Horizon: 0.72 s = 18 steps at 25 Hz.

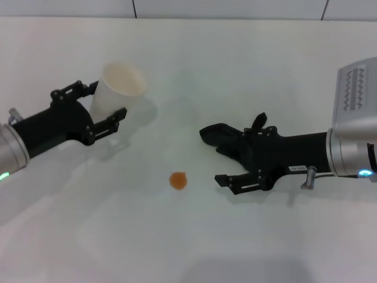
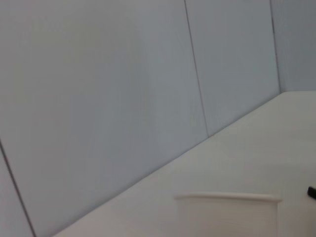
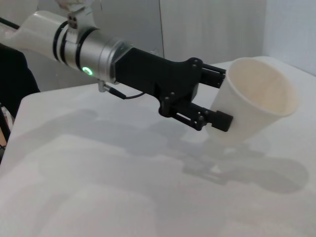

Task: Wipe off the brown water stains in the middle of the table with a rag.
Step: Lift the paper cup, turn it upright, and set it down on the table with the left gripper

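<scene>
— Head view first: what did we have?

— We saw our left gripper [image 1: 101,109] clamped on a pale cup [image 1: 118,88], held tilted over the left part of the table [image 1: 247,53]. Our right gripper [image 1: 221,156] lay low at centre-right with the rag [image 1: 219,135] on the table under its far finger; we judged its fingers open, and the near finger stood apart. The brown water stains [image 1: 178,180], one small orange-brown spot, sat mid-table just beside that gripper, untouched.

— So which step were we in?

— We judged the stain was laid and the wipe not yet begun. The next move called for bringing the rag onto the spot and pressing while sweeping across it.

— Left wrist view?

— Only the cup's rim [image 2: 227,198] before a panelled wall.

— Right wrist view?

— We saw the left gripper [image 3: 217,98] gripping the cup [image 3: 256,98] across its side.

— Any writing?

— A small label on our right forearm, too small to read; no brand on the cup.
</scene>
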Motion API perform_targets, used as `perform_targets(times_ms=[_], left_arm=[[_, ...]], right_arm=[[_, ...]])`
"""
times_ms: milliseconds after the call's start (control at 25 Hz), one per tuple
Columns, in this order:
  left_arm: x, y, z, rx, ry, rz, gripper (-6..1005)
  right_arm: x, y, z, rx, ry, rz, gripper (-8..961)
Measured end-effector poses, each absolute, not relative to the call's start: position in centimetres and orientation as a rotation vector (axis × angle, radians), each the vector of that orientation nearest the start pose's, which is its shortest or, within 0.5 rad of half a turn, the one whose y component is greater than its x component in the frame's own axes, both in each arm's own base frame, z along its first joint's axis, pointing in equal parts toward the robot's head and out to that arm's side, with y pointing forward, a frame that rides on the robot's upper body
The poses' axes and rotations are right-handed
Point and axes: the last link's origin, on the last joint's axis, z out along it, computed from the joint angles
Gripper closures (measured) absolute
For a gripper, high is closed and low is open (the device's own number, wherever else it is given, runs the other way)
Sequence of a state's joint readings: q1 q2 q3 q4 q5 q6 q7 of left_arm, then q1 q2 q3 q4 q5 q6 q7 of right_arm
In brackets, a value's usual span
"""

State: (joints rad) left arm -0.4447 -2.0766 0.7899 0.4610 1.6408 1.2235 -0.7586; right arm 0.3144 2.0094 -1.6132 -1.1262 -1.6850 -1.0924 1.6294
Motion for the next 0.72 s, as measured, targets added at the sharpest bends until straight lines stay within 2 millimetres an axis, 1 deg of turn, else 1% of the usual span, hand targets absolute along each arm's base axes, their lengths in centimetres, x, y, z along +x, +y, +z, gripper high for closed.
perform_targets(times_ms=[280, 480, 720], left_arm=[[-32.2, 32.0, -2.2, -2.353, -0.275, -0.513, 269], [-32.9, 30.9, -2.8, -2.356, -0.301, -0.505, 268], [-33.5, 30.0, -3.0, -2.354, -0.31, -0.494, 268]], right_arm=[[20.6, 31.5, -5.5, -2.848, 0.308, 0.346, 117], [20.6, 31.4, -5.6, -2.854, 0.298, 0.342, 117], [20.5, 31.3, -5.7, -2.859, 0.287, 0.339, 118]])
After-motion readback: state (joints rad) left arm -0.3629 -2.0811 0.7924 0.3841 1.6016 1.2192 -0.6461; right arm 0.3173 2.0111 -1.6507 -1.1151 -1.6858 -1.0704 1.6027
